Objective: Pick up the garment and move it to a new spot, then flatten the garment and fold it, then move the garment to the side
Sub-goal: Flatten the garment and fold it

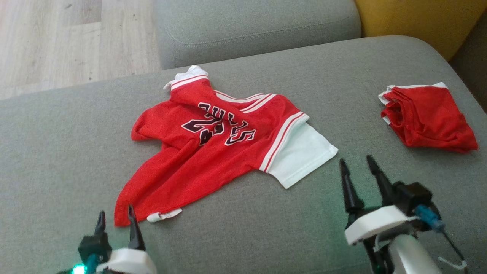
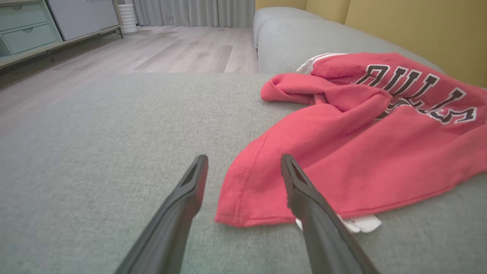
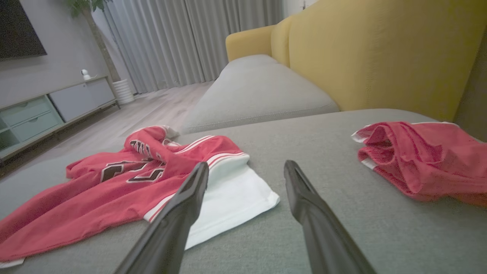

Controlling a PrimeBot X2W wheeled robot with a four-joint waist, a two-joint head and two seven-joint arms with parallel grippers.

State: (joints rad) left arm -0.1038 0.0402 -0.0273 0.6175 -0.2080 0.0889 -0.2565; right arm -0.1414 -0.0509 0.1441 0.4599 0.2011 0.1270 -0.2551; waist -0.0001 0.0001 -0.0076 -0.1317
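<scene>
Jersey [image 1: 213, 152] is seen lying on the grey sofa [image 1: 57, 152], front up, rumpled, with dark lettering and number across the chest. One white sleeve is bunched at the jersey's far end; the other white sleeve [image 1: 300, 152] is laid out flat.

Left fingers [image 2: 186, 198] are held spread, with nothing pinched. The jersey's lower hem corner is found just ahead of the tips, partly between them. From the left wrist, the corner is overlapped by the finger on the jersey side; whether cloth is actually touched there cannot be told. A small white label [image 1: 163, 216] is seen peeking from under the hem, just beside that same finger. The rest of the jersey is spread ahead of these fingers and off to one side.

Right fingers [image 3: 304, 201] are also held spread and empty, above the sofa. The flat white sleeve's edge is found just ahead of their tips, toward the jersey side, apart from them. A second red cloth [image 3: 422, 160] with white trim, loosely folded, is noted ahead and off to the other side, well apart from the jersey.

Yellow backrest [image 3: 361, 53] and wood floor [image 1: 57, 38] are noted beyond the sofa.
</scene>
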